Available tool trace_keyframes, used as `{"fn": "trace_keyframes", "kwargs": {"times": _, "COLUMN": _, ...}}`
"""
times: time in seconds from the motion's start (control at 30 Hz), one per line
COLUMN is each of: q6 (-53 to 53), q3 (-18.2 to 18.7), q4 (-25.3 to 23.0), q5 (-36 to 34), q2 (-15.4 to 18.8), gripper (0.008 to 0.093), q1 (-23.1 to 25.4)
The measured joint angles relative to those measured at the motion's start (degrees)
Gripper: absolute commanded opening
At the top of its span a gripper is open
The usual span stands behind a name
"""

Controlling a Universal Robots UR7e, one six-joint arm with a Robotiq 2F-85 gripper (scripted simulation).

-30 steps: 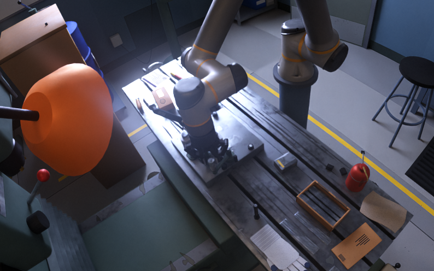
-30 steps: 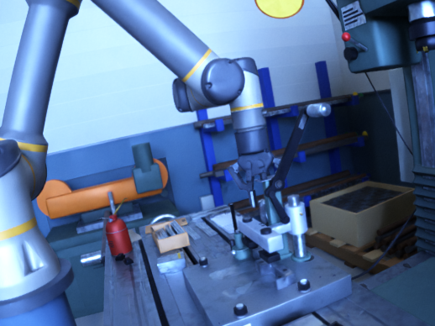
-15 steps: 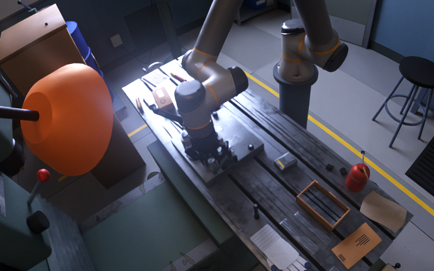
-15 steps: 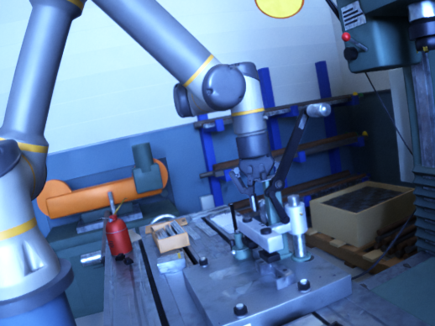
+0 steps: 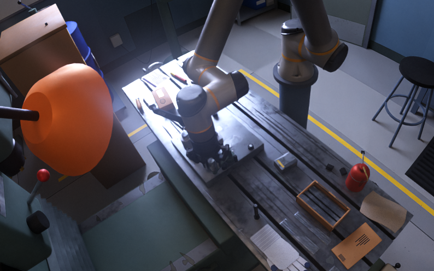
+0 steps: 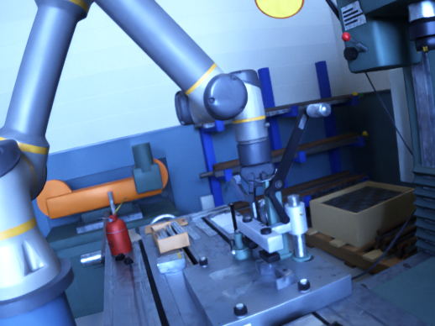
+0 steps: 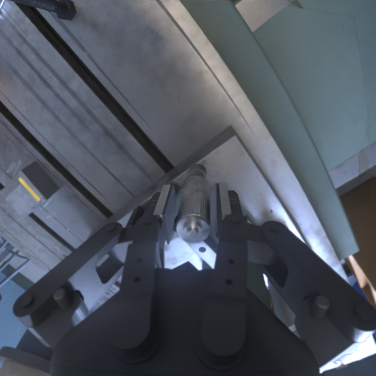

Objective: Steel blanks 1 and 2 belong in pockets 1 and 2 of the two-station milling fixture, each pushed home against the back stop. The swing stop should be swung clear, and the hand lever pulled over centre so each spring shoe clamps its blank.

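Note:
The milling fixture (image 5: 220, 150) is partly hidden by my arm, and I cannot see into its pockets from the side camera. My gripper (image 7: 191, 207) is open, with a knurled steel pin (image 7: 193, 203) of the fixture standing between its fingers; it holds nothing. In the second side camera my gripper (image 6: 254, 189) hangs just over the fixture's white clamp bar (image 6: 262, 235). The black hand lever (image 6: 289, 159) leans up and to the right, ending in a silver knob (image 6: 318, 110). A small grey box with a yellow mark lies on the table to the right of the fixture plate.
An orange tray (image 5: 322, 204) sits on the slotted table, with a red can (image 5: 357, 176), a brown sheet (image 5: 383, 211) and an orange card (image 5: 356, 244) around it. A large orange guard (image 5: 68, 118) looms at the left. The arm's pedestal (image 5: 294, 92) stands behind the table.

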Motion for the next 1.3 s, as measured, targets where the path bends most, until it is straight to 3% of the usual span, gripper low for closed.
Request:
{"fn": "trace_keyframes", "kwargs": {"times": 0.4, "q6": 0.00, "q3": 0.01, "q4": -0.07, "q5": 0.00, "q2": 0.03, "gripper": 0.0380, "q1": 0.00}}
{"fn": "trace_keyframes", "kwargs": {"times": 0.9, "q6": 0.00, "q3": 0.00, "q4": -0.07, "q5": -0.01, "q2": 0.02, "gripper": 0.0080, "q1": 0.00}}
{"fn": "trace_keyframes", "kwargs": {"times": 1.3, "q6": 0.13, "q3": 0.01, "q4": -0.11, "q5": -0.14, "q2": 0.02, "gripper": 0.0080, "q1": 0.08}}
